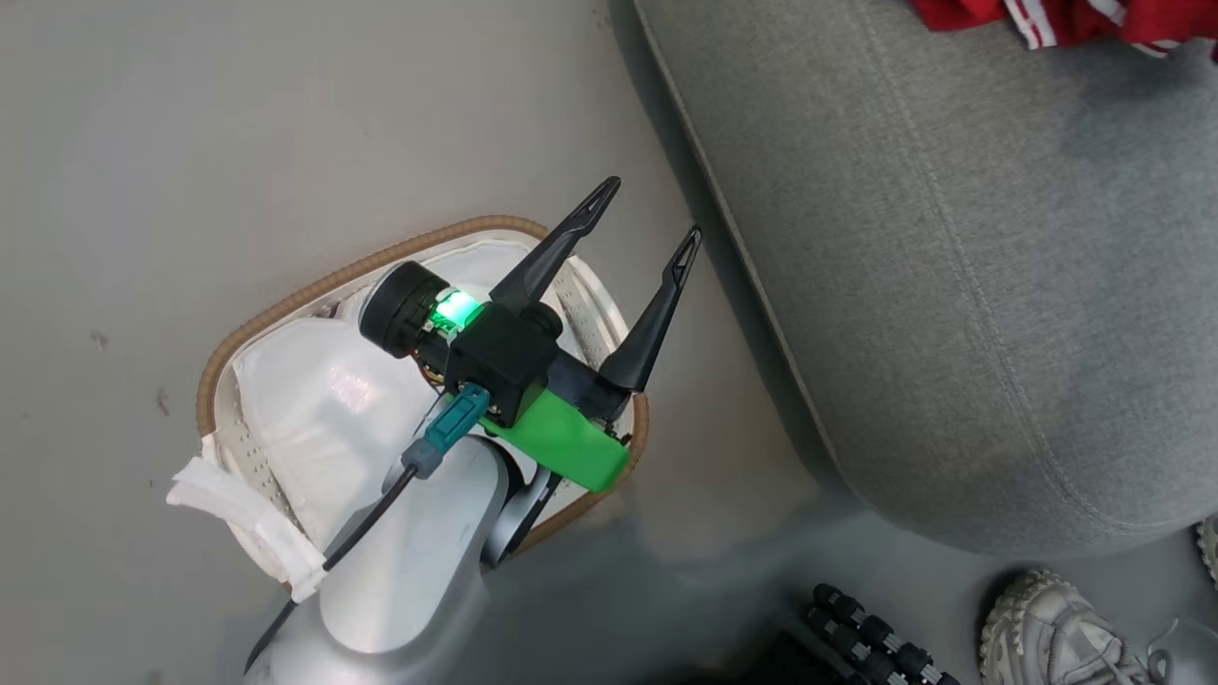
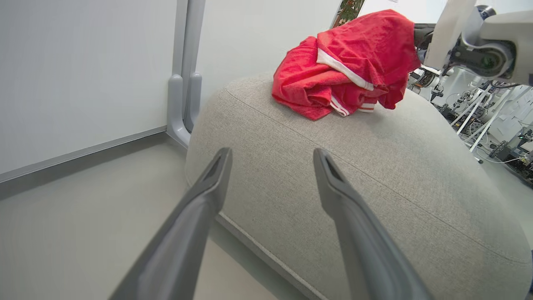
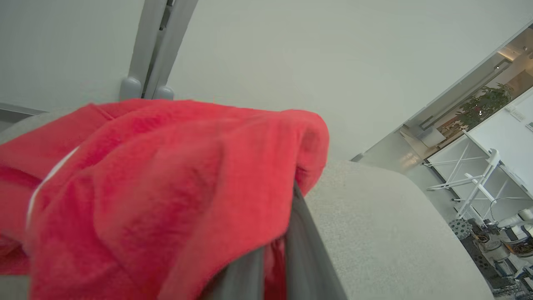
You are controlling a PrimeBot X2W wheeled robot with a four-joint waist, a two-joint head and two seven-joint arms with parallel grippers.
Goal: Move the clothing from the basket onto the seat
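The basket (image 1: 314,290) stands on the floor left of the seat, and its white liner (image 1: 324,400) shows no red inside. My left gripper (image 1: 649,211) hangs open over the basket's right rim, fingers pointing at the grey seat (image 1: 952,285). In the left wrist view the left gripper (image 2: 271,155) stands open and holds nothing, facing the seat (image 2: 333,187). The red clothing (image 2: 349,66) lies bunched on the seat's far top (image 1: 1075,19). My right gripper (image 3: 275,258) is shut on the clothing (image 3: 166,187), which drapes over its fingers and hides the tips above the seat (image 3: 374,229).
A person's pale shoe (image 1: 1047,628) and a black ribbed part (image 1: 875,637) lie on the floor at the lower right. A white wall with a grey post (image 2: 185,83) stands behind the seat. My right arm (image 2: 491,50) reaches in beyond the clothing.
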